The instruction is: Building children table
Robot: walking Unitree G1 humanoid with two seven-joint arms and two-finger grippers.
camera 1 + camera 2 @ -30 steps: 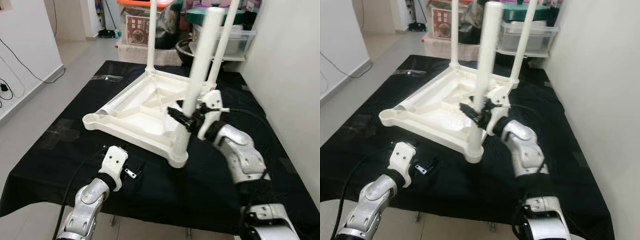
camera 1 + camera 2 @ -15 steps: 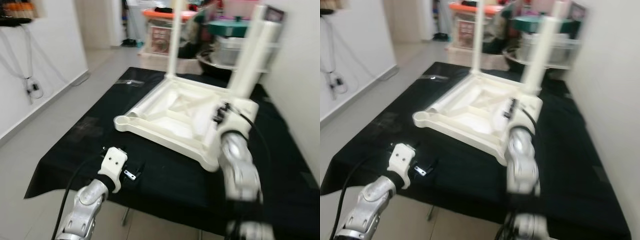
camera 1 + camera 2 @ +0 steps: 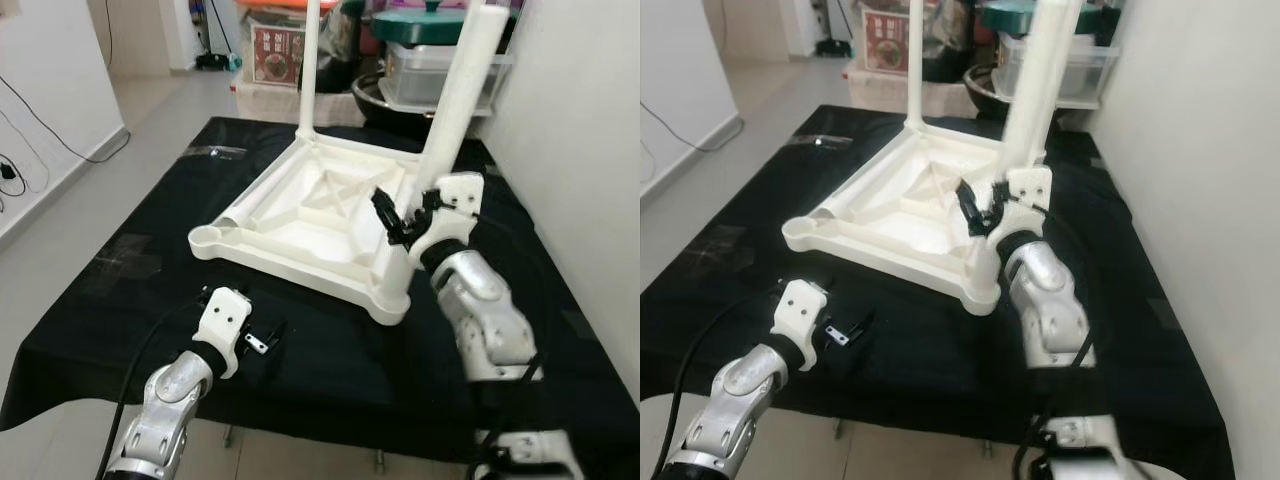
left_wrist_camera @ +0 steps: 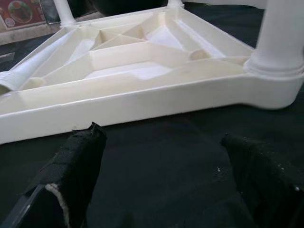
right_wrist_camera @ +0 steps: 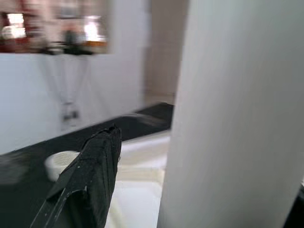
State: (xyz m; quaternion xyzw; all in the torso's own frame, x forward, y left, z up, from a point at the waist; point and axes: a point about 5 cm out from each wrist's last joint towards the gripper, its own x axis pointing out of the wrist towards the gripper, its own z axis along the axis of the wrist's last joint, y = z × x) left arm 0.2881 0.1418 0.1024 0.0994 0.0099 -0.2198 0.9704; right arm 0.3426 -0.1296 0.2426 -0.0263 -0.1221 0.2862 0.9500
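On black cloth (image 3: pixel 330 360), upturned white plastic table (image 3: pixel 300 215); our right gripper (image 3: pixel 400 222) is open at its near leg (image 3: pixel 450 110); left gripper (image 3: pixel 262 338) spread wide.

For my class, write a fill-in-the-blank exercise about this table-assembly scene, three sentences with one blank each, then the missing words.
1. The white table top lies upside down on a cloth whose colour is ____.
2. The right claw is at the base of a white ____ that stands in the near corner of the table top.
3. The left claw rests on the cloth with its fingers ____ and nothing between them.

Missing words: black; leg; open
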